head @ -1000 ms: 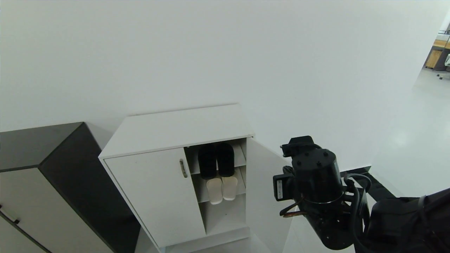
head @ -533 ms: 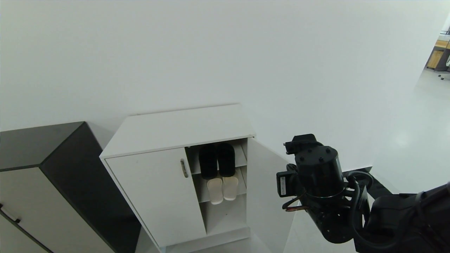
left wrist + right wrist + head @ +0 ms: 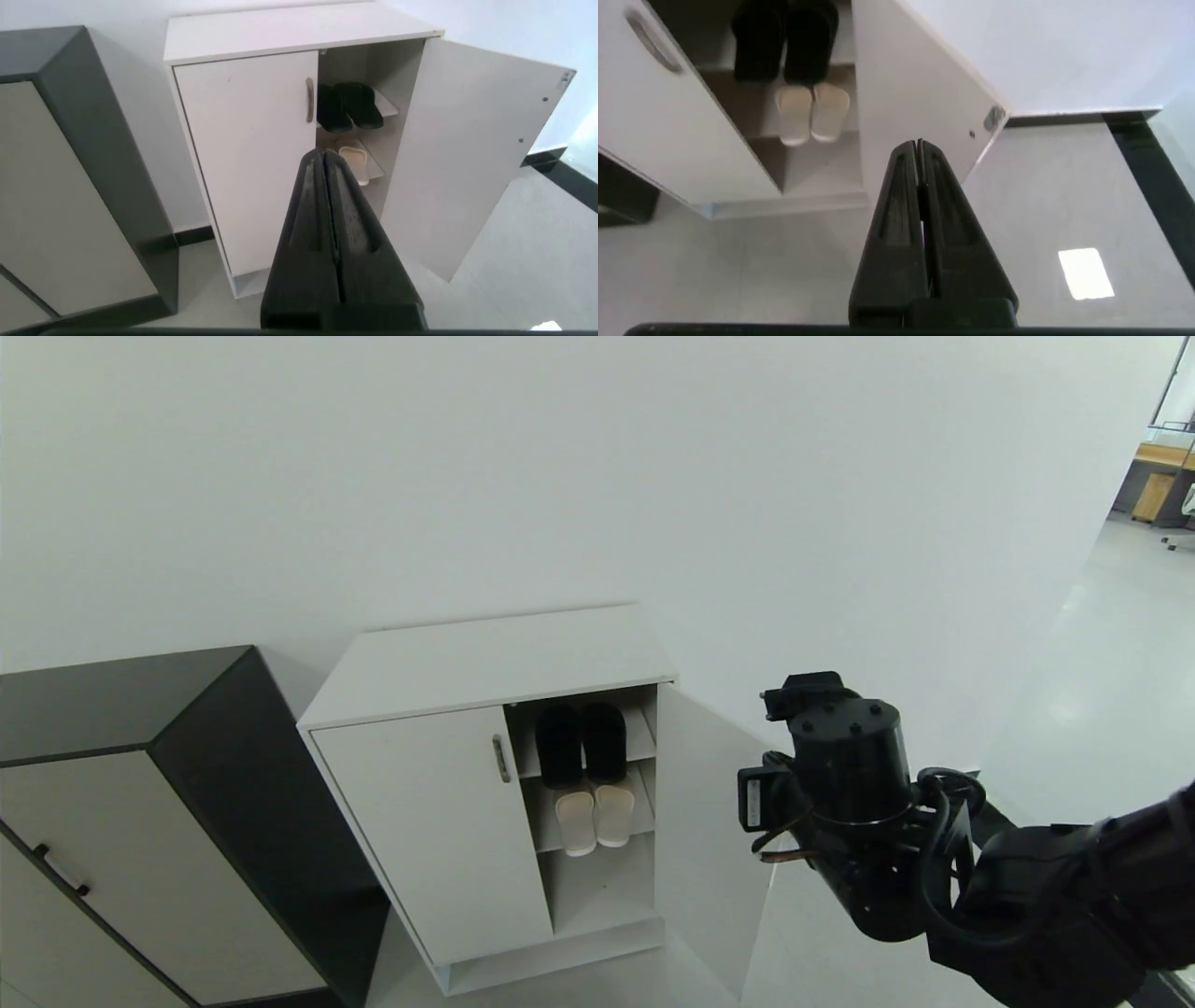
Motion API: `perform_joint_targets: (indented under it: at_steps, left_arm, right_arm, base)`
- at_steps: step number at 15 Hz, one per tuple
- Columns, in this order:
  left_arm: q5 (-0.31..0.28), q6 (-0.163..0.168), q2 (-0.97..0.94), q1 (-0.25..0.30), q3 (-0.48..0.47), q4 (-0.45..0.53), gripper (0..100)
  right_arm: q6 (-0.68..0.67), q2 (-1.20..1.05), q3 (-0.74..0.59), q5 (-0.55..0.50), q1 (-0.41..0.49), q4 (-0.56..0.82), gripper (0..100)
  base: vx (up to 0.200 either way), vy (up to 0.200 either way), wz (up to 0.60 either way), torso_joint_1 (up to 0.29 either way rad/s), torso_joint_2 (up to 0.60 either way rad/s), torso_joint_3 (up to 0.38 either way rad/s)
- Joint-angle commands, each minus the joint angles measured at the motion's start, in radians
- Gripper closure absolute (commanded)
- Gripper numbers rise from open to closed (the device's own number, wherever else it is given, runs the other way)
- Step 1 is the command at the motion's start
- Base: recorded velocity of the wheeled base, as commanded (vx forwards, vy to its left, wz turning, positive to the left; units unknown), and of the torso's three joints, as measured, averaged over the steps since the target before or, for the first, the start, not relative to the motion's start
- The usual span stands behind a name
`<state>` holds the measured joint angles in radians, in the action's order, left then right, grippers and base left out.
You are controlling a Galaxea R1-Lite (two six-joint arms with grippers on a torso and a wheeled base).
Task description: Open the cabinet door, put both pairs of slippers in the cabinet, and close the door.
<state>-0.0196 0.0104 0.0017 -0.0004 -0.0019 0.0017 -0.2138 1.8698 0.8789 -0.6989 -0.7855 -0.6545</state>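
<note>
The white cabinet point(image 3: 485, 663) stands against the wall with its right door point(image 3: 709, 840) swung open and its left door point(image 3: 439, 831) shut. A black pair of slippers point(image 3: 581, 744) lies on the upper shelf and a cream pair point(image 3: 595, 817) on the shelf below. My right arm is raised to the right of the open door; its gripper point(image 3: 920, 154) is shut and empty, close to the door's outer edge point(image 3: 971, 121). My left gripper point(image 3: 324, 163) is shut and empty, held back from the cabinet front point(image 3: 252, 159).
A dark cabinet point(image 3: 140, 803) with a pale front stands left of the white one. Pale floor point(image 3: 1102, 691) stretches to the right toward an open room with desks point(image 3: 1153, 471). A dark baseboard point(image 3: 1148, 177) runs along the wall.
The head view has shifted, so the cabinets sit slightly further right and higher. My right arm has moved a little beside the open door. The slippers have not moved.
</note>
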Motion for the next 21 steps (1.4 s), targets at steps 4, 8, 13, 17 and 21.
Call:
perform_joint_targets:
  at_steps: [4, 8, 13, 17, 21]
  left_arm:
    - [0.0, 0.0, 0.0, 0.0, 0.0, 0.0, 100]
    - [0.0, 0.0, 0.0, 0.0, 0.0, 0.0, 100]
    - [0.0, 0.0, 0.0, 0.0, 0.0, 0.0, 100]
    - [0.0, 0.0, 0.0, 0.0, 0.0, 0.0, 100]
    - [0.0, 0.0, 0.0, 0.0, 0.0, 0.0, 100]
  right_arm:
    - [-0.001, 0.114, 0.175, 0.102, 0.144, 0.041, 100]
    - [-0.006, 0.195, 0.259, 0.107, 0.23, 0.039, 100]
    - [-0.01, 0.282, 0.295, 0.151, 0.285, 0.029, 100]
    - [-0.013, 0.316, 0.313, 0.173, 0.308, 0.026, 100]
    - [-0.013, 0.345, 0.316, 0.173, 0.312, 0.019, 100]
  base:
    - [0.0, 0.0, 0.0, 0.0, 0.0, 0.0]
    - [0.0, 0.0, 0.0, 0.0, 0.0, 0.0]
    - [0.0, 0.0, 0.0, 0.0, 0.0, 0.0]
    - [0.0, 0.0, 0.0, 0.0, 0.0, 0.0]
    - [0.0, 0.0, 0.0, 0.0, 0.0, 0.0]
